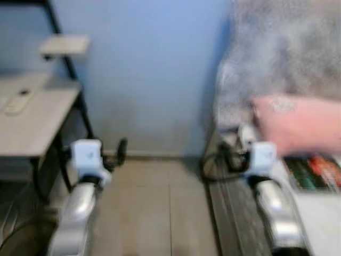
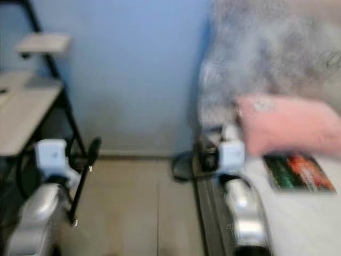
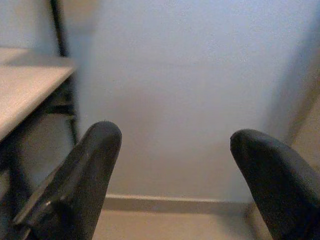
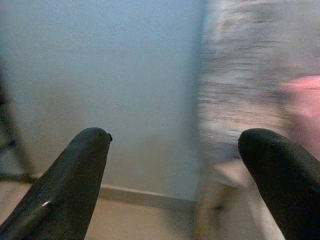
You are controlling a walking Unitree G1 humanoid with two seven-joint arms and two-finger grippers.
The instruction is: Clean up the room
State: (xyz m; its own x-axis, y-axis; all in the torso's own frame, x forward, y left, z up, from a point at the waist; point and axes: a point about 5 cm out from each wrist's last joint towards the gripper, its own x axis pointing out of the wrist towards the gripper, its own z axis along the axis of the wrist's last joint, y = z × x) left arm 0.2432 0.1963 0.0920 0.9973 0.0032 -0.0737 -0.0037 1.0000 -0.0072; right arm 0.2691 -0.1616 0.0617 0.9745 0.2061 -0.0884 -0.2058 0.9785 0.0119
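Observation:
The head views are blurred. A pink pillow [image 1: 298, 122] lies on the bed at the right, against a grey patterned headboard [image 1: 282, 48]. A book with a red and green cover [image 1: 317, 172] lies flat on the white sheet just in front of the pillow. My right gripper [image 4: 175, 140] is open and holds nothing; it hovers at the bed's far corner, left of the pillow. My left gripper [image 3: 172, 140] is also open and holds nothing, raised over the floor beside the desk [image 1: 120, 149] and pointing at the blue wall.
A light desk [image 1: 32, 122] on a black frame stands at the left, with a white remote [image 1: 17, 101] on it and a small shelf [image 1: 65, 45] above. A dark cable [image 1: 210, 165] curls by the bed's corner. Beige floor [image 1: 154, 213] runs between desk and bed.

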